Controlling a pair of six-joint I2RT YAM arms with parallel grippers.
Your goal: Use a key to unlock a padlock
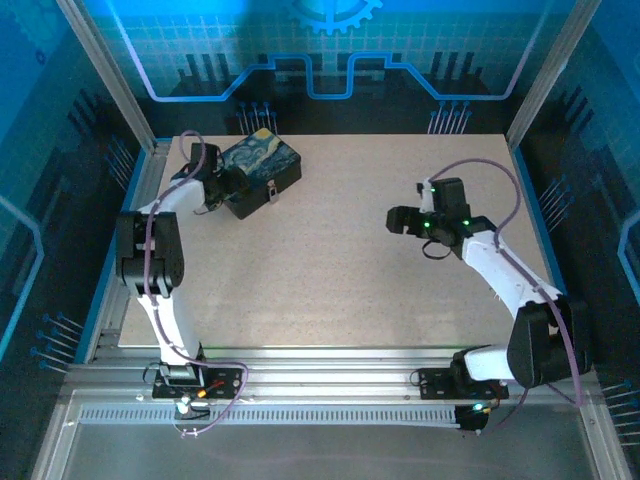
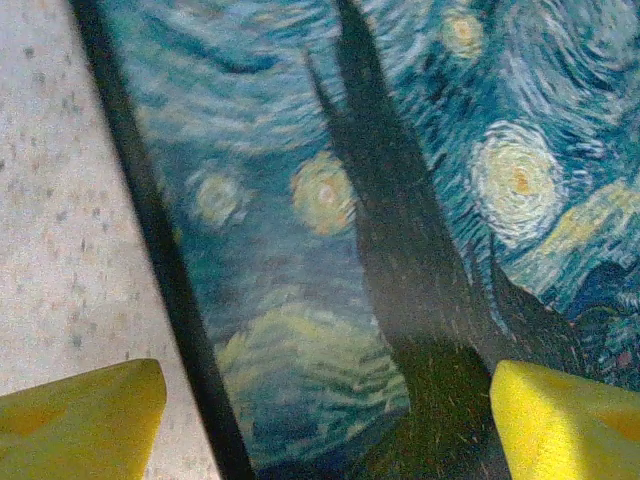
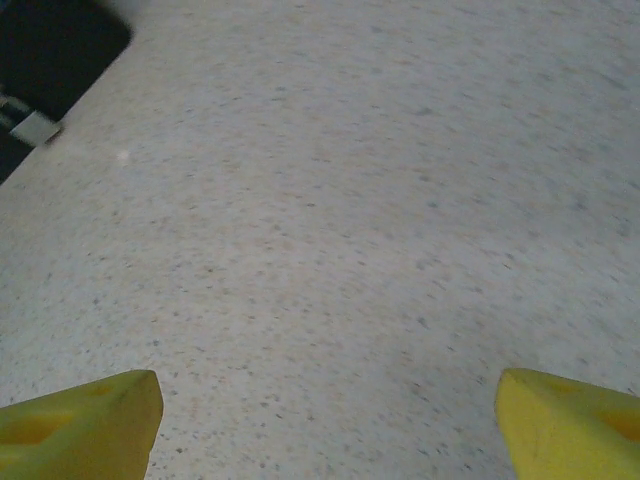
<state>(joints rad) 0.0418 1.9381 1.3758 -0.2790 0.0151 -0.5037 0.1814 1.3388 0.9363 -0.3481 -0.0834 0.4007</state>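
No readable text, label, brand, number or sign appears on anything.

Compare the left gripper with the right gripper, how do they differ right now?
The left gripper is over the starry-night tin box at the far left; the right gripper is over bare table at mid-right. The left gripper straddles the box's edge, one finger above the lid; the right gripper has nothing between its fingers. Both are open, with yellow fingertips.

My top camera looks down from behind the bases on the whole table (image 1: pixel 330 270). The left wrist camera sits close over the starry-print tin box (image 2: pixel 330 200), its lid between the jaws of the left gripper (image 2: pixel 325 425). The right wrist camera faces bare table, that box ahead-left of the right gripper (image 3: pixel 325 425).
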